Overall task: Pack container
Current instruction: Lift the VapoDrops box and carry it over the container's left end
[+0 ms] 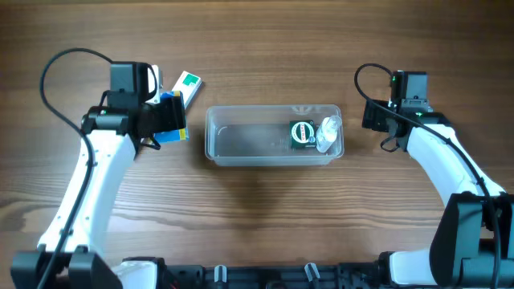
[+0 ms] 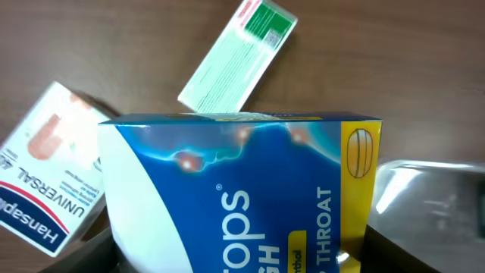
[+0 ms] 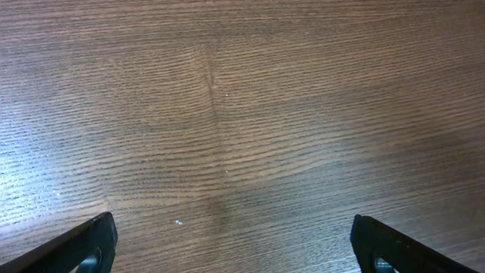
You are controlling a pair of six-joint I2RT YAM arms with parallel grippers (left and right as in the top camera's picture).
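Observation:
The container [image 1: 249, 144], a clear plastic tub, lies mid-table with a square green box [image 1: 302, 134] and a small white bottle [image 1: 328, 132] at its right end. Its corner [image 2: 432, 197] shows at the right of the left wrist view. Just left of the tub, my left gripper [image 1: 165, 120] [image 2: 242, 258] is shut on a blue and yellow throat-drops box [image 1: 173, 133] [image 2: 242, 189], which fills the space between its jaws. My right gripper [image 1: 372, 117] [image 3: 235, 243] hangs open to the right of the tub over bare wood, nothing between its fingers [image 3: 83, 246].
A white box with green print [image 1: 188, 85] [image 2: 239, 61] lies behind the blue box. A white plaster box with blue lettering [image 2: 49, 167] lies to its left in the left wrist view. The table is brown wood.

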